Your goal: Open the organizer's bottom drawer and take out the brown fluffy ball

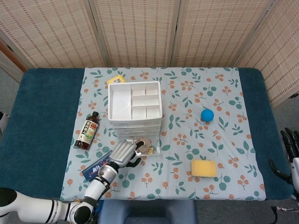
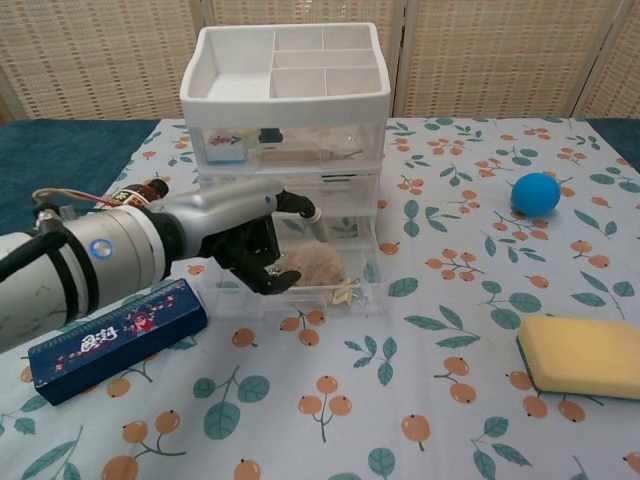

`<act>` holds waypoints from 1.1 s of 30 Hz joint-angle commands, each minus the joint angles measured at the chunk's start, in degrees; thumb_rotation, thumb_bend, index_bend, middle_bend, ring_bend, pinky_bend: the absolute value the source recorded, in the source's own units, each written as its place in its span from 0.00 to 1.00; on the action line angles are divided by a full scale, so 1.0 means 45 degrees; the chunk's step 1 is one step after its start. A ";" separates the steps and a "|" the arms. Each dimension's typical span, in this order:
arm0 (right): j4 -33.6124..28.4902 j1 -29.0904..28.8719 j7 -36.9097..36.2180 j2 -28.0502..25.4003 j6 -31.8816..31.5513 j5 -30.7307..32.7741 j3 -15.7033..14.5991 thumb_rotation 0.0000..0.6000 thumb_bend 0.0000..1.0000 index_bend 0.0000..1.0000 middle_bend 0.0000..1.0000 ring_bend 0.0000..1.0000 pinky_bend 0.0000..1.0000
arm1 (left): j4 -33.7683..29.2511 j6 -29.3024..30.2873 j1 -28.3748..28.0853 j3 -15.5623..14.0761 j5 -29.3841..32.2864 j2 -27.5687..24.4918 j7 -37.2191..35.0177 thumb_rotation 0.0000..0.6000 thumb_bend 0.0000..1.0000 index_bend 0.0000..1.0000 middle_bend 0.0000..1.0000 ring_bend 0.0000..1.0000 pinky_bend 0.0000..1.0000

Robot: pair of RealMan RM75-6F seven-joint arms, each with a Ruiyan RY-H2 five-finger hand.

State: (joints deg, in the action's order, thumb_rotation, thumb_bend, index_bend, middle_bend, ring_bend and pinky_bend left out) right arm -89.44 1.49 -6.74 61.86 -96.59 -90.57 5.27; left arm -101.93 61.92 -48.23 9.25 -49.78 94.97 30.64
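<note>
The white organizer (image 2: 285, 120) is standing with its bottom drawer (image 2: 310, 285) pulled out toward the near side, and the brown fluffy ball (image 2: 312, 266) is lying inside it beside a few small trinkets. The left hand (image 2: 250, 243) is reaching into the drawer's left part with fingers curled next to the ball; whether it is grasping the ball cannot be told. The right hand (image 1: 292, 149) is hanging at the far right edge, fingers apart, holding nothing.

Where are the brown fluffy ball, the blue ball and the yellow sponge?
brown fluffy ball (image 2: 318, 264), chest view, on its fuzzy top, inside the open bottom drawer.
blue ball (image 2: 535, 193), chest view, on its middle.
yellow sponge (image 2: 584, 356), chest view, on its top face.
</note>
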 commanded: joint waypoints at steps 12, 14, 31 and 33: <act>-0.0861 0.0159 0.0678 -0.0715 -0.0596 -0.0479 0.0054 1.00 0.32 0.00 0.04 0.01 0.07 | 0.3619 -0.0318 -0.0630 -0.0447 -0.6292 -0.0482 -0.2020 1.00 0.31 0.33 0.96 1.00 1.00; -0.0923 0.0177 0.0739 -0.0748 -0.0599 -0.0470 0.0046 1.00 0.32 0.00 0.04 0.01 0.07 | 0.4249 -0.0411 -0.0813 -0.0517 -0.6813 -0.0370 -0.2207 1.00 0.27 0.32 0.96 1.00 1.00; -0.0904 0.0228 0.0777 -0.0657 -0.0487 -0.0320 -0.0011 1.00 0.32 0.00 0.04 0.01 0.07 | 0.7717 -0.1337 -0.1865 -0.1428 -0.9232 0.0540 -0.2305 1.00 0.17 0.30 0.96 1.00 1.00; -0.0891 0.0227 0.0766 -0.0640 -0.0463 -0.0296 -0.0014 1.00 0.32 0.00 0.04 0.01 0.07 | 0.7997 -0.1450 -0.1935 -0.1408 -0.9244 0.0656 -0.2269 1.00 0.17 0.29 0.96 1.00 1.00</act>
State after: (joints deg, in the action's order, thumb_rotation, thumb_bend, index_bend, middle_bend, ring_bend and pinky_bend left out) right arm -93.45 2.51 -3.28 58.98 -98.67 -91.91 5.21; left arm -66.53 55.82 -56.62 3.00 -91.18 97.47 20.45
